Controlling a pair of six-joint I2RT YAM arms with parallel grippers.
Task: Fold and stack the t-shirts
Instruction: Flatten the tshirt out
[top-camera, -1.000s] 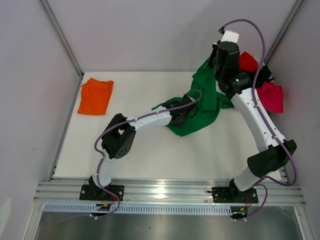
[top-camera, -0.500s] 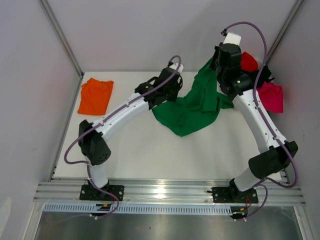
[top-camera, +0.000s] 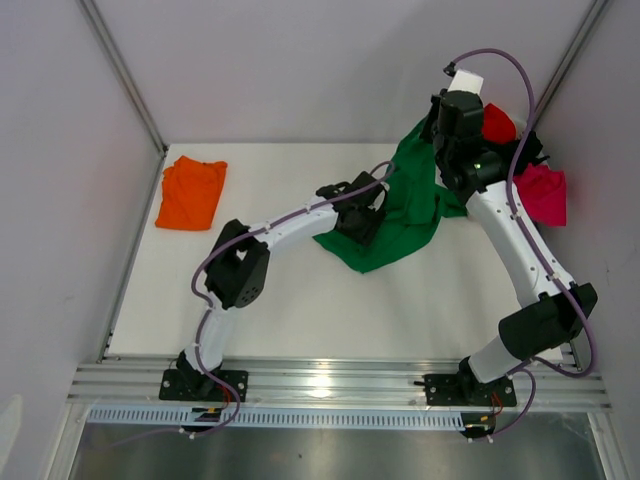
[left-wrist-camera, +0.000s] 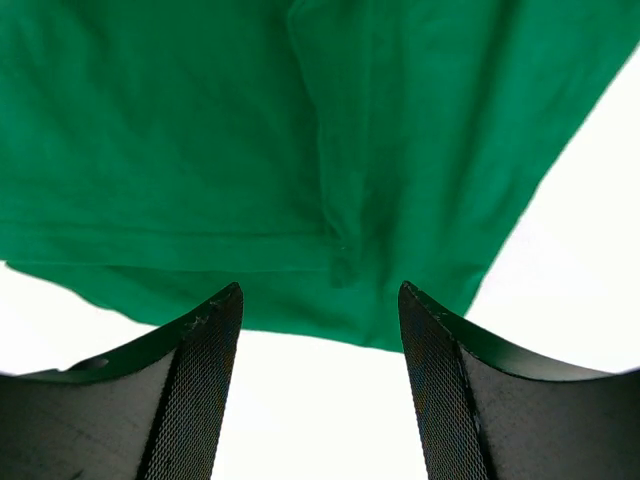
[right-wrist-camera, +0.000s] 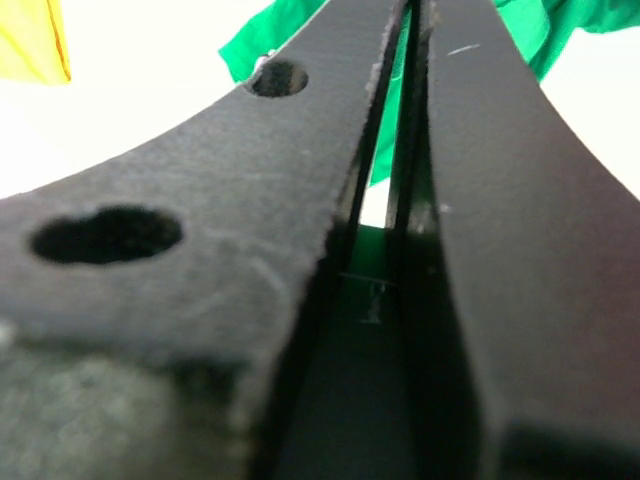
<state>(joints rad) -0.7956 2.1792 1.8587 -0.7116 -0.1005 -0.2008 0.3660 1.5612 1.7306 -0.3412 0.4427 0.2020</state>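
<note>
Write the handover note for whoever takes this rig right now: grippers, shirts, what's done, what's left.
Grippers: the left gripper is open with nothing between its jaws, at the edge of the green shirt. The right gripper is shut on the green shirt's far end and holds it up; the rest drapes on the table.
Shirts: the orange shirt lies folded at the far left, alone. The red shirt and the magenta shirt lie crumpled at the far right, behind the right arm.
Done: orange folded.
Left: fold green, red and magenta, then stack all.
</note>
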